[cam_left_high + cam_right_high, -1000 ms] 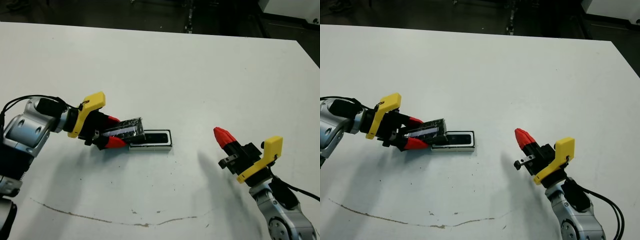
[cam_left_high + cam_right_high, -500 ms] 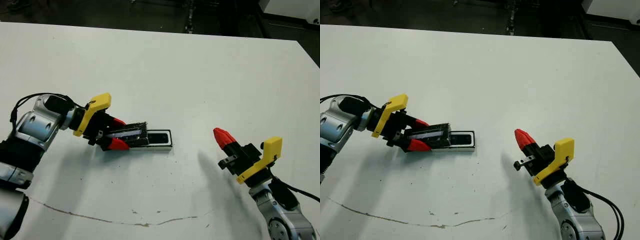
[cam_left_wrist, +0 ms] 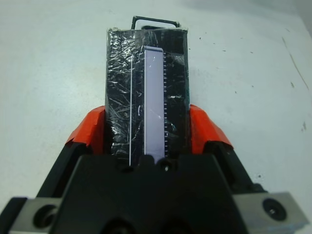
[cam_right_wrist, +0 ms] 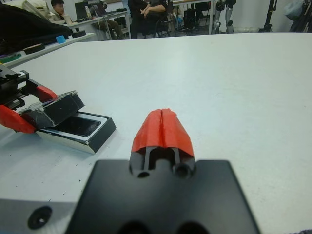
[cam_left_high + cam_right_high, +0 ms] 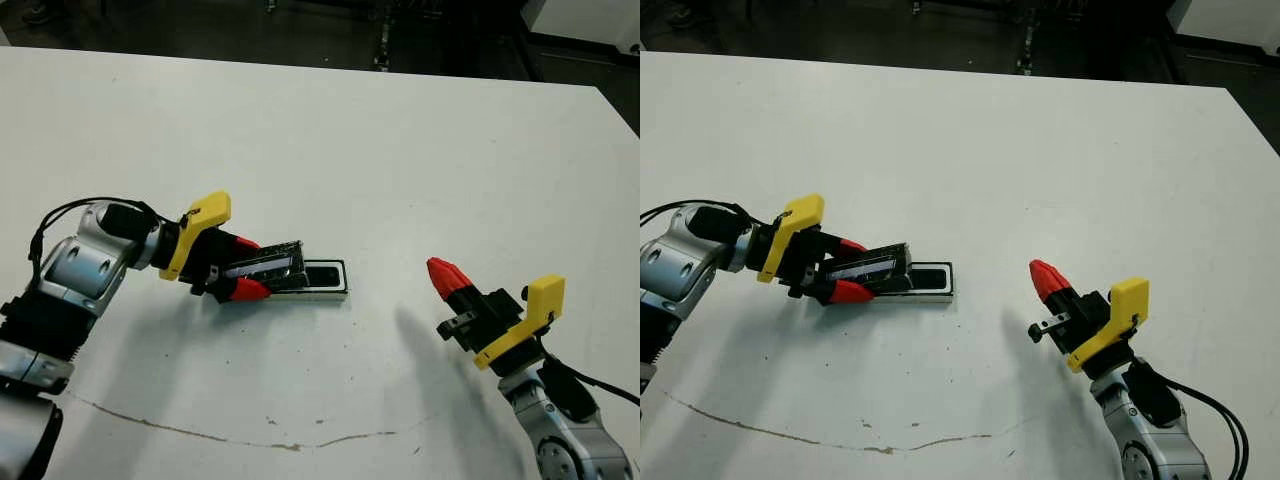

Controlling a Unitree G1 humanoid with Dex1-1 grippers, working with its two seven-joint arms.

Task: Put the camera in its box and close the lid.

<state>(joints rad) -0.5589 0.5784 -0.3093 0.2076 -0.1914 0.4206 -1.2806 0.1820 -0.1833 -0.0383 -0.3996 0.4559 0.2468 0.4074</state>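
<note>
- Since a second ago: left gripper (image 5: pixel 250 272) has carried the lid (image 5: pixel 266 265) rightward along the table (image 5: pixel 400 150); the lid's far end now overhangs the near, left end of the box (image 5: pixel 326 281) a little further than before. Right gripper (image 5: pixel 446 275) unchanged in place.
- Left gripper: clamped on the lid, one red finger on each long edge, lid tilted with its far end raised.
- Lid: speckled black plate, partly over the box, not seated; the right part of the box is uncovered.
- Camera (image 5: pixel 322 277): glossy black bar lying inside the box, visible in the uncovered part.
- Box: on the table at centre-left, long axis roughly in line with the lid.
- Right gripper: fingers pressed together, empty, hovering well apart from the box on the right.
- Step in hand, as judged: closing the lid. Advice: advance along the box's long axis until all four edges match the rim, level the plate, lower flat, release only when seated.
- Risk: the tilted leading edge may push the unrestrained box along the table.
</note>
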